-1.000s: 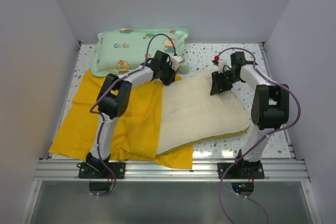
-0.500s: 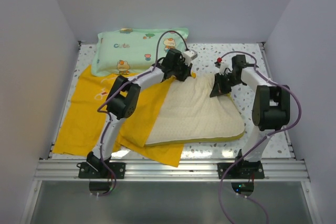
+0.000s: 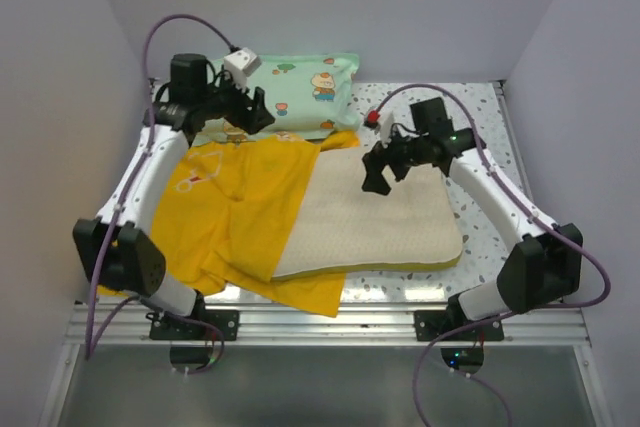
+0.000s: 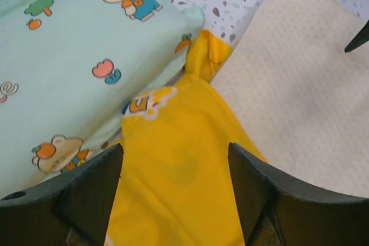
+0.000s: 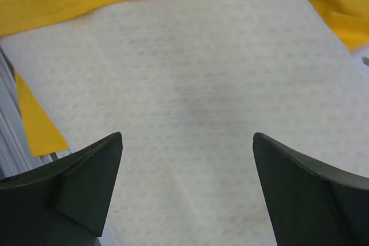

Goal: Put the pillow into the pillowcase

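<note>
The cream-white pillow (image 3: pixel 385 222) lies flat at the table's middle right, its yellow edge band along the front. Its left end rests on the bright yellow pillowcase (image 3: pixel 225 217), which is rumpled and spread to the left. I cannot tell whether the pillow's end is inside the case. My left gripper (image 3: pixel 262 112) hovers open over the case's far corner; the left wrist view shows yellow fabric (image 4: pixel 173 200) below the jaws, nothing held. My right gripper (image 3: pixel 372 177) hangs open above the pillow's far left part; its wrist view shows the textured pillow (image 5: pixel 190 73) underneath.
A mint-green cartoon-print pillow (image 3: pixel 300 87) lies against the back wall, just behind the pillowcase's far edge. Speckled tabletop (image 3: pixel 470 117) shows at the back right. White walls close in left, right and back. An aluminium rail (image 3: pixel 320 322) runs along the near edge.
Both grippers opened and let go. The left arm swung back and to the left, away from the pillow. The right gripper moved left, over the pillow. The pillowcase is more bunched.
</note>
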You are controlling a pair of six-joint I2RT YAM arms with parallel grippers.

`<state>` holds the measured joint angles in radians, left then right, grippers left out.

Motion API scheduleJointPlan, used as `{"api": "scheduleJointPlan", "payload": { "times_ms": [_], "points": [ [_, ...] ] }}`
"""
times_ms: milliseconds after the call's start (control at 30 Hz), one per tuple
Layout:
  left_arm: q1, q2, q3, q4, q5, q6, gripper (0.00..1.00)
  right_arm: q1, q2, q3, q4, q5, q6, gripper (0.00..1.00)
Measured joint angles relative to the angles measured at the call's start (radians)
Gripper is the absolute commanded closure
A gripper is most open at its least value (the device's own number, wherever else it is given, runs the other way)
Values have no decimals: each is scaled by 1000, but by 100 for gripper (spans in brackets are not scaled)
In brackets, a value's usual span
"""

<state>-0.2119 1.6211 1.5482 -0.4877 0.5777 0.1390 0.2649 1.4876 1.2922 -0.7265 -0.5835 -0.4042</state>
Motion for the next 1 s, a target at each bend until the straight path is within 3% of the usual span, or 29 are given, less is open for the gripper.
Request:
{"api": "scheduleJointPlan", "payload": {
  "times_ms": [67, 300, 467, 667, 833, 1000],
  "points": [
    [62, -145, -79, -77, 23, 94, 23, 145, -43, -32, 32, 19, -27, 1],
    [61, -397, -349, -378, 59, 413, 23, 490, 39, -140, 91, 130, -12, 1],
    [72, -495, -462, -419, 2, 463, 26, 626, 160, -140, 181, 199, 47, 1],
    [93, -486, -518, -369, -31, 422, 28, 583, 461, 65, 169, 206, 230, 2],
    [82, -457, -550, -364, -40, 434, 27, 483, 562, 246, 166, 171, 330, 2],
    [-75, -504, -650, -295, -134, 457, 30, 454, 563, 257, 169, 143, 374, 4]
  ]
}}
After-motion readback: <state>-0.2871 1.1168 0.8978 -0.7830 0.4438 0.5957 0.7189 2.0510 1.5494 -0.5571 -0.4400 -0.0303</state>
